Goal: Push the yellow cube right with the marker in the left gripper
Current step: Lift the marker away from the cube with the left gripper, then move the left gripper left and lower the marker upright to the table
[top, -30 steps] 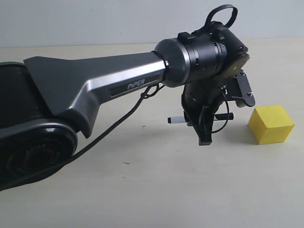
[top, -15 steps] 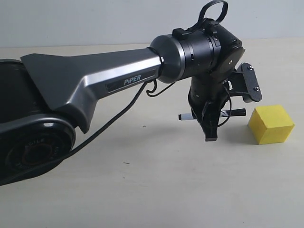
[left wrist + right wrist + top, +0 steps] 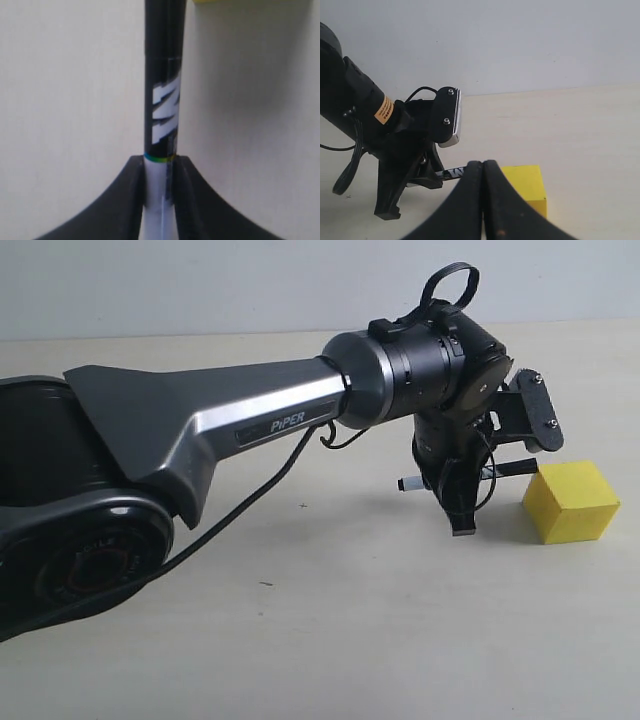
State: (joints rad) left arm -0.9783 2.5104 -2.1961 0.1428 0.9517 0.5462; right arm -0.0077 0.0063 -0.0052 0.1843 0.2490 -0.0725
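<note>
The yellow cube (image 3: 572, 501) rests on the beige table at the right of the exterior view; a sliver of the cube (image 3: 235, 2) shows in the left wrist view and the cube (image 3: 526, 186) sits behind my right fingers. My left gripper (image 3: 462, 510) is shut on the marker (image 3: 508, 469), held level with its black cap end pointing at the cube's left face, very near it. In the left wrist view my left gripper (image 3: 160, 167) clamps the white barrel of the marker (image 3: 164, 90). The marker (image 3: 451, 173) also shows in the right wrist view. My right gripper (image 3: 482, 167) is shut on nothing.
The long black and silver arm (image 3: 200, 430) marked "PiPER" crosses the left and middle of the exterior view, with a loose black cable (image 3: 250, 502) hanging below it. A pale wall (image 3: 200, 280) stands behind the beige table (image 3: 350, 640).
My left gripper has carried the marker to the right, closing the gap between the cap end and the cube. The cube has not shifted.
</note>
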